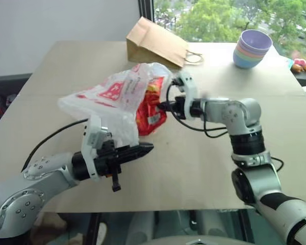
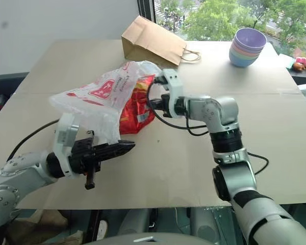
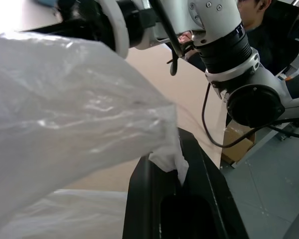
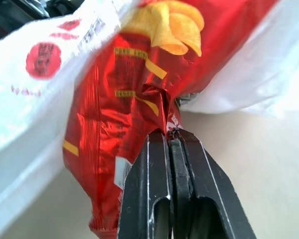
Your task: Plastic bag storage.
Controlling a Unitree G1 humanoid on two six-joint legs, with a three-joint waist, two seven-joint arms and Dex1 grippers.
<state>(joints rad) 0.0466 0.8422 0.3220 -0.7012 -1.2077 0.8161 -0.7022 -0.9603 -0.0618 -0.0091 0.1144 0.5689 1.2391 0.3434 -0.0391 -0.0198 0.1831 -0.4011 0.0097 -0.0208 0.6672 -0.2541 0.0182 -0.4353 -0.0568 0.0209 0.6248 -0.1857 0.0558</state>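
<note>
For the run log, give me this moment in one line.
left gripper: shut on plastic bag | right gripper: shut on snack packet

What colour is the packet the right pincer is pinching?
Shiny red with yellow markings and pictured crisps: the snack packet, clearest in the right wrist view.

A: so what's the surface here?

B: A big table [image 1: 275,117] topped with plain tan board, a faint seam running across it partway back.

A: and what's actually sitting on it?

B: A brown paper bag [image 1: 155,41] with handles lies on its side at the far edge. Well off to the right of it there's a stack of pastel bowls [image 1: 252,48], purple one on top. Black cables [image 1: 46,140] trail over the near part of the board.
</note>
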